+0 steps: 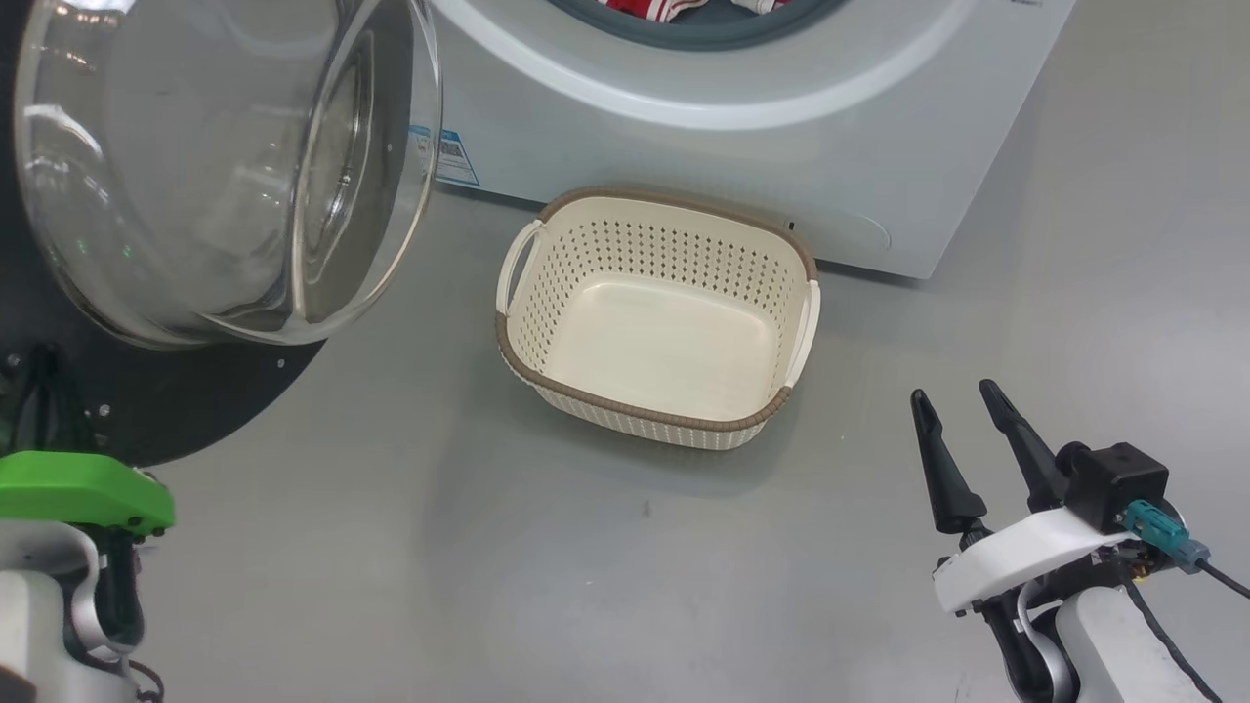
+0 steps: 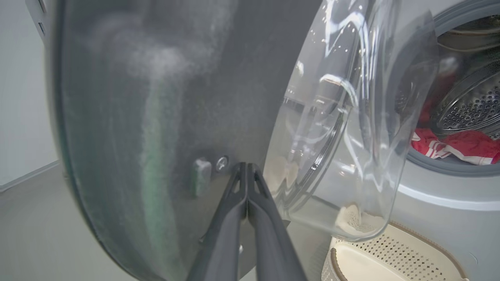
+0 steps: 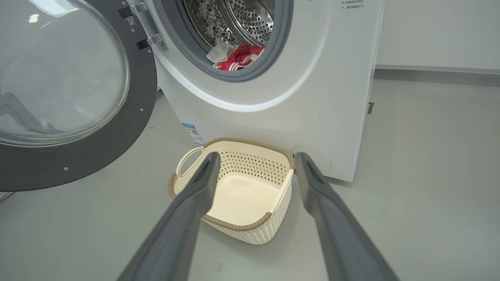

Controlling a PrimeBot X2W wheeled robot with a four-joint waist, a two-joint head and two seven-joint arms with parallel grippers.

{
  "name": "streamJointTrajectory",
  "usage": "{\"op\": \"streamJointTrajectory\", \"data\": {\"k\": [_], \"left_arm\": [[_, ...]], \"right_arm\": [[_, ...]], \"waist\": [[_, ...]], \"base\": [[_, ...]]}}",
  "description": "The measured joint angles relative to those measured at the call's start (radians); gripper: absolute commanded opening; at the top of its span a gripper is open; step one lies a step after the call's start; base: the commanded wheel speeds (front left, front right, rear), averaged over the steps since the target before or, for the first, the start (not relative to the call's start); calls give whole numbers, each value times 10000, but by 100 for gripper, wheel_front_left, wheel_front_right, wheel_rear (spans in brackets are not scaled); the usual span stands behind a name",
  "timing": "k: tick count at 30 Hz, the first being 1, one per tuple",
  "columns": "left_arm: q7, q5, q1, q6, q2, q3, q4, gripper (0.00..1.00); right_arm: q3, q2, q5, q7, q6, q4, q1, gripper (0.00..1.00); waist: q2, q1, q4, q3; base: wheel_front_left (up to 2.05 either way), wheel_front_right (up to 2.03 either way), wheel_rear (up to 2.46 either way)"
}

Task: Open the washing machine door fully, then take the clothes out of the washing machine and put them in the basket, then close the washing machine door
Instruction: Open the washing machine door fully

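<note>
Red clothes (image 3: 240,58) in washing machine (image 3: 312,97) @ 12, basket (image 3: 254,234) just below, door (image 3: 58,78) swung out @ 10. Left tool (image 2: 247,166) pinched closed, right tool (image 3: 258,156) wide.

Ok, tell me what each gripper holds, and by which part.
Nothing: the left gripper is shut empty by the door; the right gripper is open, empty.

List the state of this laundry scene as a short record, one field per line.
door: washing machine door swung open, at the left of the head view
machine: washing machine with its drum exposed
laundry: red and white clothes lying in the drum, at its front lower edge
container: cream basket empty, on the floor in front of the machine
left arm: left gripper shut, tips at the door's dark inner face
right arm: right gripper open, holding nothing, right of the basket
</note>
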Motion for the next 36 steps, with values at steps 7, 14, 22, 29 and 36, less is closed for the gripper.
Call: {"op": "streamJointTrajectory", "data": {"k": [7,14,22,29,36], "left_arm": [[13,-184,-418,13,382,581,324,0],[15,-307,-868,59,721,840,917,0],[-42,-510,-1276,59,830,1012,1547,0],[-238,-506,-1410,52,869,949,2027,0],[-458,-418,-1467,-98,871,775,2472,0]], "right_arm": [[-46,-196,-2,77,0,-134,-166,100],[-104,-360,-2,115,0,-201,-353,100],[-109,-479,-25,117,0,-232,-366,100],[-107,-499,-25,115,0,-167,-367,100],[-13,-447,-12,111,0,-73,-367,100]], "waist": [[0,0,-60,484],[0,0,-103,896],[0,0,-106,1114],[0,0,-91,1074],[0,0,-71,784]], "base": [[0,0,0],[0,0,0],[0,0,0],[0,0,0],[0,0,0]]}}
